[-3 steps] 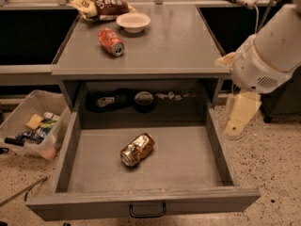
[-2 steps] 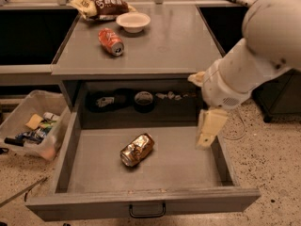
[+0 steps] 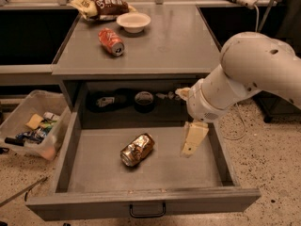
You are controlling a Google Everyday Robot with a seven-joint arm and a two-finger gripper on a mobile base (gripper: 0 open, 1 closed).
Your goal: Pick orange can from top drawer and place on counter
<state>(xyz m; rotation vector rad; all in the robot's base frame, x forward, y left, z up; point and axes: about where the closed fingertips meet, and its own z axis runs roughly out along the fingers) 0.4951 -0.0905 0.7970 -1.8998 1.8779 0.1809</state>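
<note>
- Orange can (image 3: pixel 137 149) lies on its side mid-floor in the open top drawer (image 3: pixel 164 173), so nothing is picked yet
- Gripper (image 3: pixel 194 139) hangs inside the drawer, near the can's right side and apart from it; it is open
- Left to do: grasp, lift, set down on the counter (image 3: pixel 178 41)
- Up there: 1 red can (image 3: pixel 111 41), 1 white bowl (image 3: pixel 133 21), 1 snack bag (image 3: pixel 101 4), all back-left
- The counter edge overhangs the drawer's back, so the lift likely needs care
</note>
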